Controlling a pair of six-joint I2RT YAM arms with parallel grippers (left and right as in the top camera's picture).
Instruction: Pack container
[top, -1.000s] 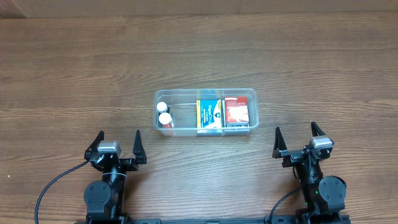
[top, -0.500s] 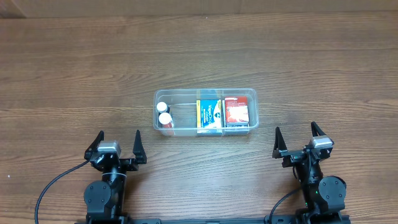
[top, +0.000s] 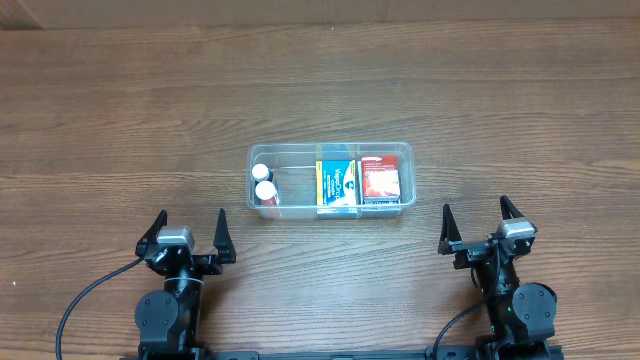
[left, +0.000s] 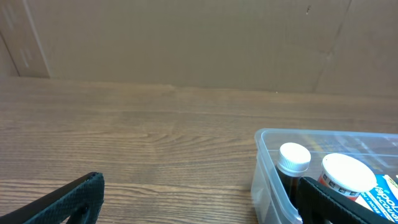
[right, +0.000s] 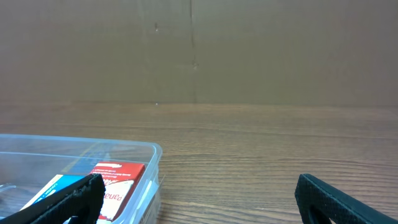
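Observation:
The clear plastic container (top: 400, 150) sits at the table's middle. It holds two white-capped bottles (top: 263, 186) at its left, a blue and yellow box (top: 338, 184) in the middle and a red box (top: 380, 179) at its right. My left gripper (top: 190, 232) is open and empty near the front edge, left of the container. My right gripper (top: 476, 222) is open and empty, right of the container. The left wrist view shows the container's left wall (left: 266, 174) and the bottles (left: 292, 163). The right wrist view shows the container's right corner (right: 153, 163) and the red box (right: 115, 180).
The wooden table (top: 120, 120) carries nothing else. A cardboard wall (left: 186, 37) stands behind its far edge.

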